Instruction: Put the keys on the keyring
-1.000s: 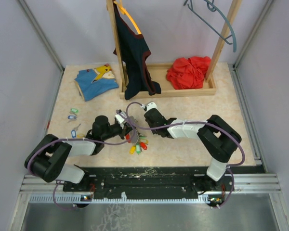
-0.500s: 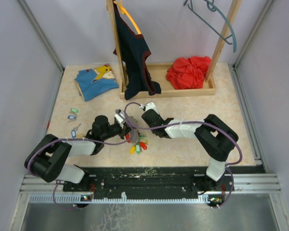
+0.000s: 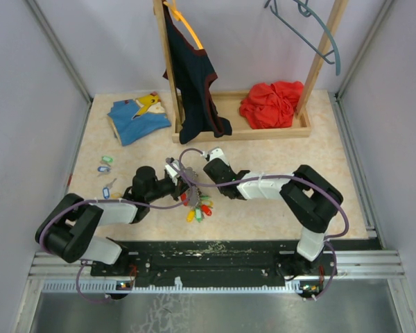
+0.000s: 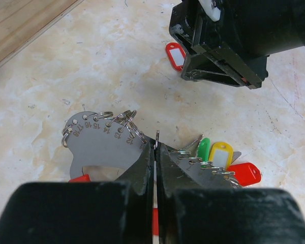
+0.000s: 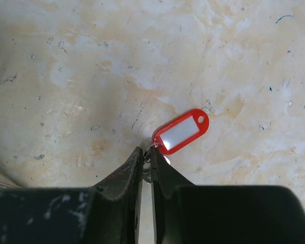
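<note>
The top view looks down from above and behind the arm bases, far enough off to take in the whole table (image 3: 291, 156). Each wrist view sits close. The left one sights low along the left claw (image 4: 155, 152), while the right one looks steeply down past the right claw (image 5: 146, 157). Both wrist views share one patch of table, with the red-tagged key (image 5: 182, 131) on it.

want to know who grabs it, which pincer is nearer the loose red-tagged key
Right. The right pincer pinches the ring of the loose red-tagged key; the left pincer is apart from it, shut on the keyring plate.
</note>
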